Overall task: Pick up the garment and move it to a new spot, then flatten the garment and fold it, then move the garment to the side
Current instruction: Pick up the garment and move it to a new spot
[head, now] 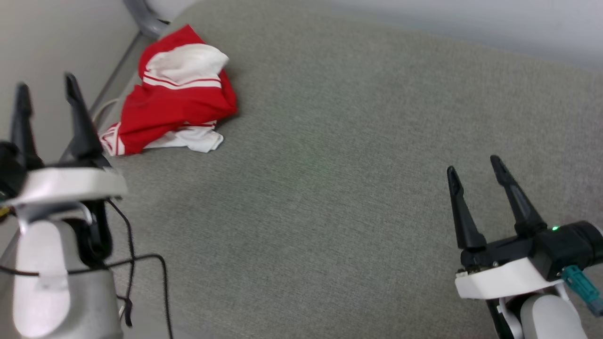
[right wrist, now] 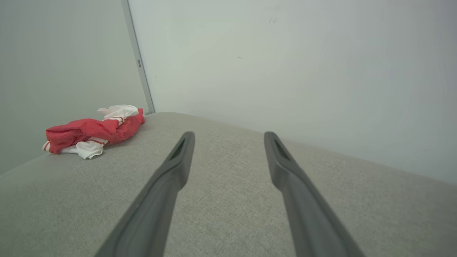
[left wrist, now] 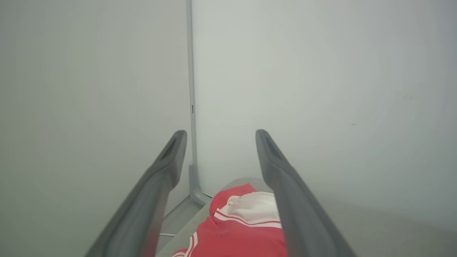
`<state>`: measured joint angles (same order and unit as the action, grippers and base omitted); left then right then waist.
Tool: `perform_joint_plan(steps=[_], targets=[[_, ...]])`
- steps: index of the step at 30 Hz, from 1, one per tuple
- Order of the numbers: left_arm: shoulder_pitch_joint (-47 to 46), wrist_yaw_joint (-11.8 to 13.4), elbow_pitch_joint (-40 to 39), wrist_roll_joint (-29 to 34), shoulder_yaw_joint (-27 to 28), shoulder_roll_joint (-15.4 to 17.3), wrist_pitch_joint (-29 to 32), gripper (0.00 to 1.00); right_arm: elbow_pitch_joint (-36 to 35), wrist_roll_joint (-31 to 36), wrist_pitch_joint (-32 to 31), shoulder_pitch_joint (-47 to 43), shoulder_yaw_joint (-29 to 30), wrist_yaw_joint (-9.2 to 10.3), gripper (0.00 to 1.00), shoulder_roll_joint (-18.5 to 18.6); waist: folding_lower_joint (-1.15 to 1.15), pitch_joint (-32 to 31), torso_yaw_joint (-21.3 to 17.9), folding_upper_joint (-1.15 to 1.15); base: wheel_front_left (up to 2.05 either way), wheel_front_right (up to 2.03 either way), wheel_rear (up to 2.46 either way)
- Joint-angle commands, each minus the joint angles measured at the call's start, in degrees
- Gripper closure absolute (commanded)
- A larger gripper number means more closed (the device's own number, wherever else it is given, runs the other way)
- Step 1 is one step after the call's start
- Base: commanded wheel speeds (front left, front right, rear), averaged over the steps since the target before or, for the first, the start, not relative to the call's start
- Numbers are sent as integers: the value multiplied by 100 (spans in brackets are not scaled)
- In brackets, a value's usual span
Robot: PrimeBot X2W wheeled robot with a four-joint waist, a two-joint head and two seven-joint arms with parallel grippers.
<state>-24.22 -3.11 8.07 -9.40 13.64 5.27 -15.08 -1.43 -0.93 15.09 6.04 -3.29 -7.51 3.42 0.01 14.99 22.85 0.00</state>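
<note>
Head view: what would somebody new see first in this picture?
The bright red and white garment jumps out first, lying crumpled at the far left corner of the grey padded surface. Next come the two dark forked grippers: the left gripper near the garment, the right gripper at lower right, both open and empty.

No text, number, label or brand mark can be read in any view. The crumpled red jersey-style garment with white sleeves and red-white striped trim (head: 176,101) lies on the grey woven fabric surface (head: 353,165), just beyond the left claw (head: 45,84) and to its right. Its exposed folds show plain cloth and stripes, without legible print.
</note>
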Motion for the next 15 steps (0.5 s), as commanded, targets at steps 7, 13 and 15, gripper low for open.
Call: perform_joint_plan(steps=[7, 13, 15], targets=[[-1095, -234, 308, 260, 213, 478, -14, 0, -296, 94, 13, 383, 37, 4, 0, 172, -1, 792, -432, 0, 0, 0, 0], [-1923, -356, 1273, 98, 155, 1023, 46, 0, -542, 161, 13, 516, 92, 4, 0, 222, -1, 1077, -621, 0, 0, 0, 0], [-2165, -396, 1661, -113, 53, 1174, 308, 0, -612, 175, 13, 536, 113, 4, 0, 226, -1, 1150, -675, 0, 0, 0, 0]])
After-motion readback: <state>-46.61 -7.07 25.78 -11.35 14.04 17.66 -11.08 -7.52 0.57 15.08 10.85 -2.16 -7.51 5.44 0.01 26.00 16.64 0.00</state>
